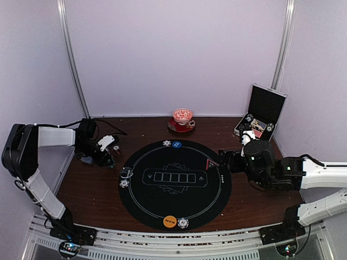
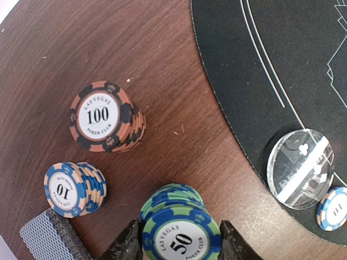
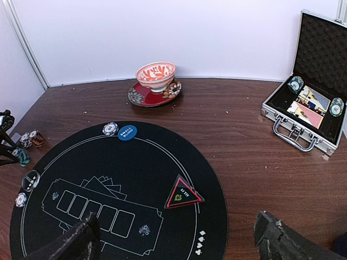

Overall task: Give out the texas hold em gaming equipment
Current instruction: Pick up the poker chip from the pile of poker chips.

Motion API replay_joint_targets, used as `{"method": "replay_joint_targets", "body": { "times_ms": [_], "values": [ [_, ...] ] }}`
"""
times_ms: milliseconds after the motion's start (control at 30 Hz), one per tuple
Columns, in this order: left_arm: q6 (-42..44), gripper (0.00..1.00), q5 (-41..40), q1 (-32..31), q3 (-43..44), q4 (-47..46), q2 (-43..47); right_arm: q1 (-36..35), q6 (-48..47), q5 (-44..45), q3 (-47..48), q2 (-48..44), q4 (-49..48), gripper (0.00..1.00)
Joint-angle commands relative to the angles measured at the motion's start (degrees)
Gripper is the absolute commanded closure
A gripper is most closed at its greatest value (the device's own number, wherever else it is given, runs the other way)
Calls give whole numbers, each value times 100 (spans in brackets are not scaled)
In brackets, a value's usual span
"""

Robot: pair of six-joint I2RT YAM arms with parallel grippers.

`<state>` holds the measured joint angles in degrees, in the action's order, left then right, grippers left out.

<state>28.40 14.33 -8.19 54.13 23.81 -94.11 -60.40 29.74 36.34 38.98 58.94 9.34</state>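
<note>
Silver-edged black case (image 3: 320, 54) is seen open at back right, chips (image 3: 295, 84) and cards (image 3: 306, 105) laid inside. Left of the mat (image 2: 260, 54), the teal 50 chip stack (image 2: 180, 225) is stood upright, narrowly flanked by the left gripper (image 2: 178, 244), contact unclear; the right gripper (image 3: 176, 227) is held wide, empty.

I see a dark wood-grain table (image 2: 162, 70), faintly scratched, under the matt black mat (image 2: 282, 43). On the mat's edge, a clear disc (image 2: 301, 168) looks like glossy plastic. Beside the mat, the chip stack marked 100 (image 2: 103, 116) has a smooth, shiny label.
</note>
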Motion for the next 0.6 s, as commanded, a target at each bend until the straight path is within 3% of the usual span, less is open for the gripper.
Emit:
{"method": "replay_joint_targets", "body": {
  "times_ms": [0, 267, 567],
  "values": [
    [-38, 53, 61, 46, 160, -132, -68, -20, -91, 119, -93, 3, -49, 0],
    [-69, 60, 22, 46, 136, -139, 90, -17, -92, 93, -108, -26, -69, 0],
    [-87, 62, -86, 51, 116, -184, 139, -16, -105, 64, -117, -31, -90, 0]
  ]
}}
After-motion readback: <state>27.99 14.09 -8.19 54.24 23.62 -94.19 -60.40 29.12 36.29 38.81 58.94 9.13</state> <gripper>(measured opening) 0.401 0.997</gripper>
